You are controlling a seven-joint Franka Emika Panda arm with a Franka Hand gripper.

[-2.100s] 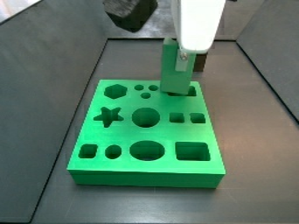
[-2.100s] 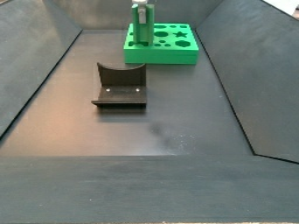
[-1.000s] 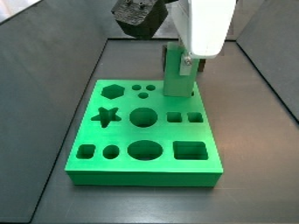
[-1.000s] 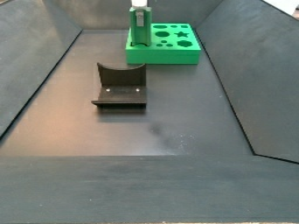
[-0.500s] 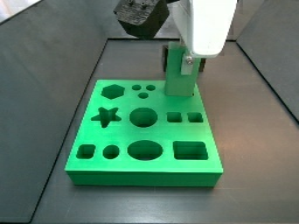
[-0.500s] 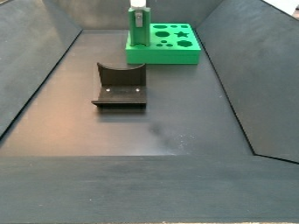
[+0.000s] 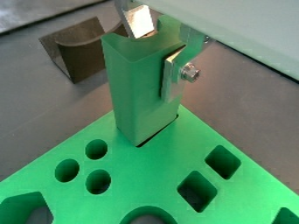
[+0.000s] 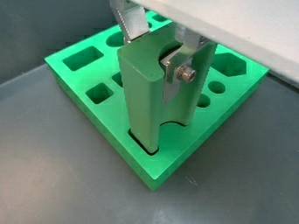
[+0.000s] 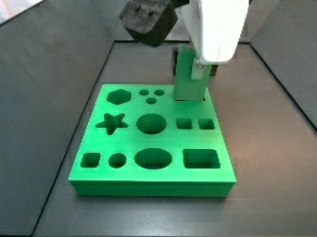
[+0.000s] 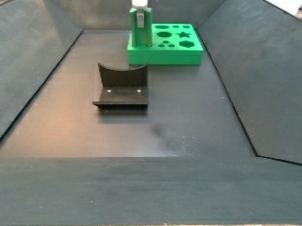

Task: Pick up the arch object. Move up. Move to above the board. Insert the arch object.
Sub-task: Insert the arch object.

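I see the gripper (image 8: 158, 54) clamped on the top of the arch block (image 8: 155, 96), which stands upright with its lower end in a hole at a corner of the board (image 8: 87, 92). The dark fixture (image 10: 120, 86) sits on the floor, well apart from the board (image 10: 179, 53), and nothing blocks the block.

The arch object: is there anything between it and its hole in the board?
Nothing visible stands between them. The gripper holds the arch object upright, and its lower end already sits in the arch hole at a corner of the board. No other piece lies there.
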